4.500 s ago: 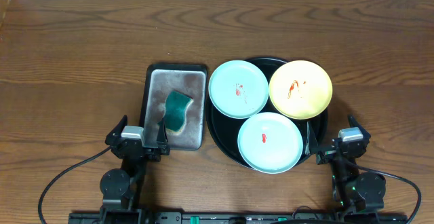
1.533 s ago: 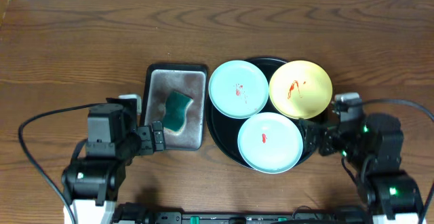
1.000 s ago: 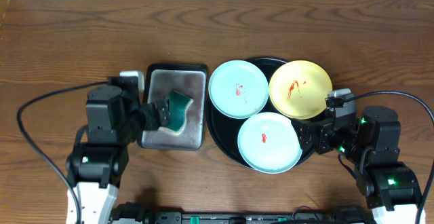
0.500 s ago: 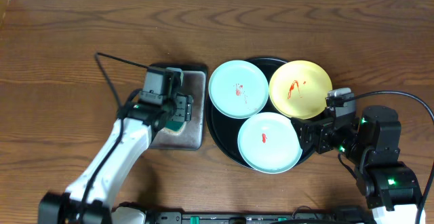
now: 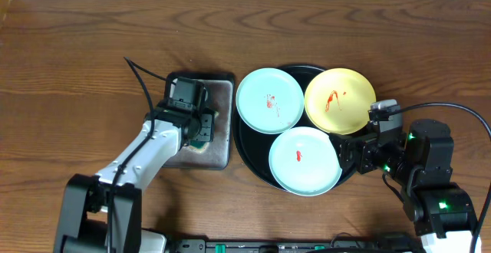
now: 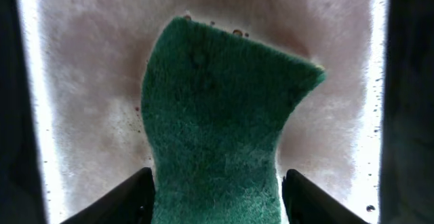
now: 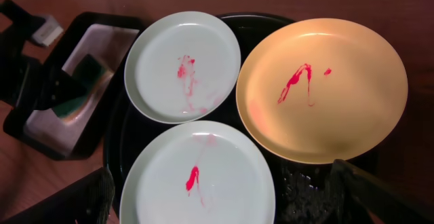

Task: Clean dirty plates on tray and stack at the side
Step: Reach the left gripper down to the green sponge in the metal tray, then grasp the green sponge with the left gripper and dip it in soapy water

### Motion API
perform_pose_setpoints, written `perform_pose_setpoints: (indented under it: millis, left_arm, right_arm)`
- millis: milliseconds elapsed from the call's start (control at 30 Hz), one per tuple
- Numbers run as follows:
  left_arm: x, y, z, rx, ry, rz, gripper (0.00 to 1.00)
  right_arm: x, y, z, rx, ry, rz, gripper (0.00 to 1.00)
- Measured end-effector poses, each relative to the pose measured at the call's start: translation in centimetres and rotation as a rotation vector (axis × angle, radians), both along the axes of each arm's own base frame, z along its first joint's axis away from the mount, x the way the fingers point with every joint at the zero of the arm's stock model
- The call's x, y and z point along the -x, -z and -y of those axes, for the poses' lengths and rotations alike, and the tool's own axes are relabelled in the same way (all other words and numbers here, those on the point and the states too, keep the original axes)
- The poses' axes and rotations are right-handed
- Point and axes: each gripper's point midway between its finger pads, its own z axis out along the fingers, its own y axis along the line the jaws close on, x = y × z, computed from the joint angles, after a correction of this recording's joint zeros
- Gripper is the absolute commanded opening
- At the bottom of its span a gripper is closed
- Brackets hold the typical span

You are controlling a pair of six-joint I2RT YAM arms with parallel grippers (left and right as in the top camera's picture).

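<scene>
Legible markings: none.
No lettering, brand, number or sign can be read on the plates [image 5: 269, 100], the tray [image 5: 249, 149] or the sponge [image 6: 224, 136].

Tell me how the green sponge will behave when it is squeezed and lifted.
The sponge probably squashes easily: its outline is bent. Its rough, fibrous top should not slip. It looks light, likely lifting without dragging the metal tray.

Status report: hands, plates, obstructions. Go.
Left hand astride the sponge in the grey tray, grip unconfirmed. Right hand open beside the black tray. Three plates on it, all sauce-smeared, none stacked. Nothing blocking.
</scene>
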Motion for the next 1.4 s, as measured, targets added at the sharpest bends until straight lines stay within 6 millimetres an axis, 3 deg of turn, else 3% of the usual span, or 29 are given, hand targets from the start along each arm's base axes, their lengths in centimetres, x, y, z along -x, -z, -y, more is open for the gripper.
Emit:
perform_pose_setpoints:
  millis: [167,200,400,433,500,567,867,1033,1333,1400]
  left_arm:
    - [-0.1,0.7,-0.1,-0.006,-0.012,-0.01,0.11]
    - [-0.2,0.6,-0.1,-0.006,-0.013,-0.006,0.08]
    - [-0.3,0.5,-0.1,-0.005,-0.016,-0.001,0.07]
    - [-0.3,0.5,-0.1,-0.005,-0.016,0.0,0.11]
    - [-0.4,0.3,-0.1,-0.003,-0.018,0.004,0.6]
    - [-0.4,0.1,-0.1,0.0,-0.018,0.01,0.65]
    - [-0.3,-0.2,-0.1,0.002,-0.021,0.014,0.64]
    - [-0.2,0.4,-0.1,0.001,-0.024,-0.002,0.47]
    - [-0.2,0.7,-0.1,-0.001,-0.024,-0.008,0.47]
    - [-0.2,0.9,-0.1,-0.003,-0.026,-0.013,0.33]
  right_arm:
    - [0.0,0.0,0.0,0.0,0.0,0.0,0.99]
    - [0.0,0.0,0.0,0.0,0.0,0.0,0.99]
    - [0.0,0.0,0.0,0.0,0.0,0.0,0.99]
    - [0.0,0.0,0.0,0.0,0.0,-0.001,0.99]
    - [0.0,0.0,0.0,0.0,0.0,-0.002,0.99]
    - [0.1,0.1,0.0,0.0,0.0,-0.005,0.99]
    - [0.1,0.1,0.0,0.0,0.0,-0.006,0.99]
    - [0.1,0.1,0.0,0.0,0.0,-0.006,0.99]
    - [0.1,0.1,0.0,0.001,0.0,-0.008,0.99]
    - [0.1,0.1,0.0,0.001,0.0,-0.008,0.99]
